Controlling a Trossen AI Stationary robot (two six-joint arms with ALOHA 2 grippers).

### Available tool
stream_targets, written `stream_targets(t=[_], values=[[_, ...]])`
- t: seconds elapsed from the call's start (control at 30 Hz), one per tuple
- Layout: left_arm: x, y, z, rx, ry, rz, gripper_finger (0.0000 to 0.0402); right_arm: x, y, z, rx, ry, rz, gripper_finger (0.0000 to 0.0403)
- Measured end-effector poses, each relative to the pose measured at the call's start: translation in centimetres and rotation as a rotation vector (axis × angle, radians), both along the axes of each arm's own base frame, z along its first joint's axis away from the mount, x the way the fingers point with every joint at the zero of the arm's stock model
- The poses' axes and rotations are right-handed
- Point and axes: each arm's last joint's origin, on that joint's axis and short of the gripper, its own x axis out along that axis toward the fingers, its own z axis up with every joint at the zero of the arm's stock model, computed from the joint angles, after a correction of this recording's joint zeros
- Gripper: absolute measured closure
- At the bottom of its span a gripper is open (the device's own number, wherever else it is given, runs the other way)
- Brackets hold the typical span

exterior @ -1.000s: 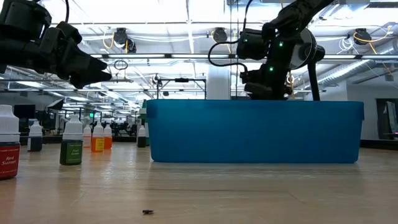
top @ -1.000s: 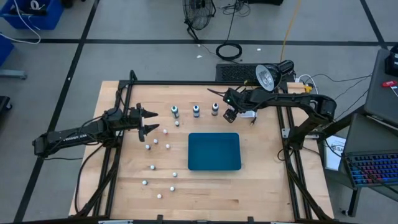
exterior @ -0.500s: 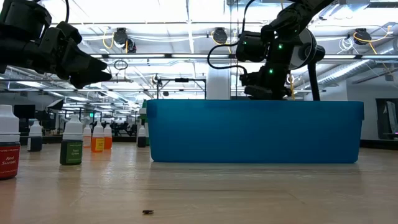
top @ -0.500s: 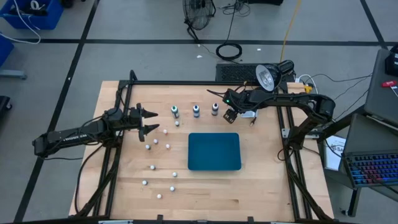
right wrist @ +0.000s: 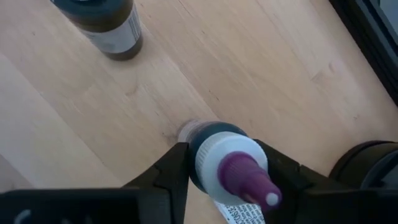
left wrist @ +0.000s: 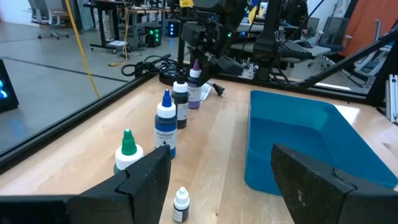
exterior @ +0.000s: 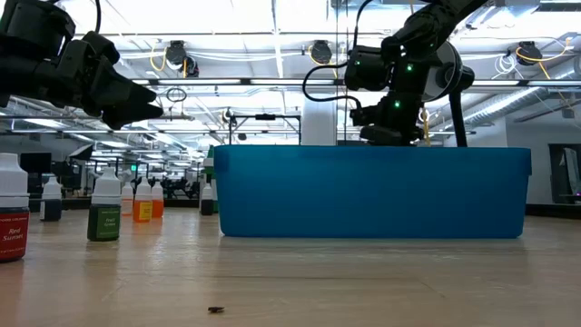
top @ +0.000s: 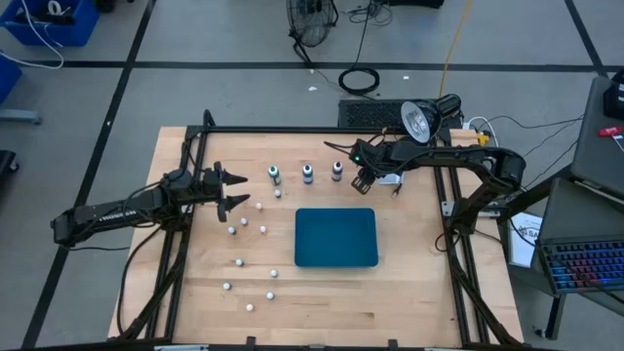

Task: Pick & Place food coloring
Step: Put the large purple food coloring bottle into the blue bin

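Observation:
Four food coloring bottles stand in a row at the table's far side: green-tipped (left wrist: 127,149), blue-tipped (left wrist: 165,124), dark (left wrist: 180,102) and purple-tipped (left wrist: 194,84). My right gripper (top: 361,180) is over the purple-tipped bottle (right wrist: 230,165) at the row's right end and is shut on it. My left gripper (top: 241,190) hangs open over the table's left part, left of the row, with nothing between its fingers (left wrist: 143,180). My right gripper pinches the purple-tipped bottle between its two fingers (right wrist: 177,168), on opposite sides just under the white cap (right wrist: 208,149). The fingers come from above, pointing down. The bottle is upright; its foot (right wrist: 186,132) seems to rest on the table.
A blue tray (top: 335,237) sits at the table's middle, just nearer than the row. Several tiny white-capped bottles (top: 244,221) are scattered over the near left part of the table; one (left wrist: 181,204) stands close under my left gripper. A lamp (top: 419,119) stands at the far right.
My right gripper has shut on the purple-tipped bottle while staying in place at the row's right end. The bottle stands where it did.

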Motion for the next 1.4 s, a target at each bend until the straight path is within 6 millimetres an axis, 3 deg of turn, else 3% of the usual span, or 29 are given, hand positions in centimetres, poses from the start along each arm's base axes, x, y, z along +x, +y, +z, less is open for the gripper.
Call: stream_targets(t=[0.13,0.3,0.47,0.63,0.8,0.9,1.23,1.4], values=[[0.0,0.0,0.0,0.0,0.0,0.0,0.0128,0.0,0.6,0.6,-0.101,0.039,0.032,0.0272],[0.0,0.0,0.0,0.0,0.001,0.0,0.0128,-0.2,2.5,4.5,-0.167,-0.015,0.068,0.0272],[0.0,0.0,0.0,0.0,0.001,0.0,0.0128,-0.4,6.4,8.8,-0.166,-0.153,0.134,0.0272],[0.0,0.0,0.0,0.0,0.0,0.0,0.0128,-0.8,11.2,10.5,-0.049,-0.271,0.252,0.0272],[0.0,0.0,0.0,0.0,0.0,0.0,0.0128,-1.2,15.1,8.6,0.041,-0.225,0.341,0.0272],[0.0,0.0,0.0,0.0,0.0,0.0,0.0128,-1.5,16.2,7.1,0.067,-0.169,0.328,0.0272],[0.0,0.0,0.0,0.0,0.0,0.0,0.0128,-0.4,15.3,2.4,0.034,-0.048,0.28,0.0272],[0.0,0.0,0.0,0.0,0.0,0.001,0.0128,0.2,14.7,1.3,0.043,-0.002,0.28,0.0272]])
